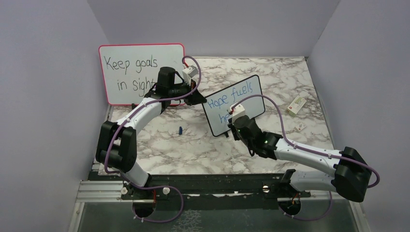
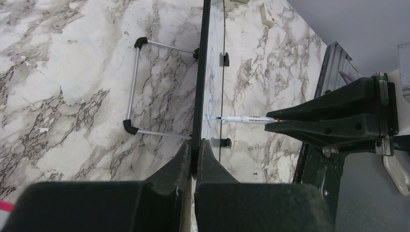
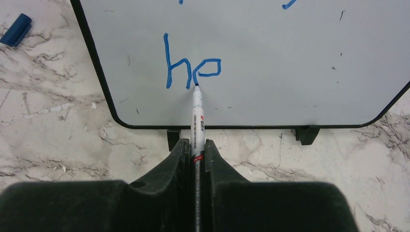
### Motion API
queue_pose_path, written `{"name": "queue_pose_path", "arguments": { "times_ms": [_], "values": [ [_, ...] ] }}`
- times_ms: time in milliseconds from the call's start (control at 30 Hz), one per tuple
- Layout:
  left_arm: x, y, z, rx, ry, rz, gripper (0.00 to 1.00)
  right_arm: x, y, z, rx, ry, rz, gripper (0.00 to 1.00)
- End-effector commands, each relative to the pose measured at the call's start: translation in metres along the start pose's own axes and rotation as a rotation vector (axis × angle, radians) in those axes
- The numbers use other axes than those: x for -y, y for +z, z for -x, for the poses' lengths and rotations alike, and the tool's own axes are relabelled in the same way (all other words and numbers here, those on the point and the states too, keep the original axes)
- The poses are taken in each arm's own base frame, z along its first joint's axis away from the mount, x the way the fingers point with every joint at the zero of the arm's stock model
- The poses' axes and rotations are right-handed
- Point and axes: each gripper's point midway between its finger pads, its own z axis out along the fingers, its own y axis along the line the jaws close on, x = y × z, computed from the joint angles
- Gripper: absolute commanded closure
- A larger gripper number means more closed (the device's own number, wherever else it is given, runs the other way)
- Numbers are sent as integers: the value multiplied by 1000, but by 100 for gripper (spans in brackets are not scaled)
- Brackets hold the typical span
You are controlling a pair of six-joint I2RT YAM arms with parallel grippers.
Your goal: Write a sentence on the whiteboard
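The small black-framed whiteboard point(image 1: 252, 99) stands tilted mid-table. Blue handwriting point(image 1: 227, 99) on it reads "Hope fuels", with "he" begun on the second line point(image 3: 191, 72). My left gripper point(image 1: 197, 96) is shut on the board's left edge; in the left wrist view point(image 2: 196, 147) the board point(image 2: 200, 72) shows edge-on between the fingers. My right gripper point(image 1: 236, 121) is shut on a white marker point(image 3: 197, 111), whose tip touches the board point(image 3: 290, 72) at the bottom of the "e". The marker point(image 2: 246, 119) and the right gripper point(image 2: 278, 121) also show in the left wrist view.
A larger pink-framed board point(image 1: 140, 72) with black writing leans at the back left. The blue marker cap point(image 1: 180, 130) lies left of the small board. A white box point(image 1: 296, 105) and a small white piece point(image 1: 301, 127) lie at the right. The board's wire stand point(image 2: 135, 87) sticks out behind it.
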Motion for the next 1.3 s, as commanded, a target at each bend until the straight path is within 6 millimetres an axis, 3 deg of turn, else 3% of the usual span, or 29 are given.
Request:
{"name": "queue_pose_path", "arguments": {
  "times_ms": [0,533,867,1267],
  "values": [
    [-3,4,-25,-75,-33,28,100,12,2,-24,-65,-28,-63,99],
    [-4,4,-25,-76,-33,30,100,19,-1,7,66,40,-97,99],
    [-4,4,-26,-78,-34,31,100,23,-9,11,90,47,-83,99],
    [-5,5,-27,-83,-35,32,100,32,-4,17,104,51,-102,99]
  ]
}}
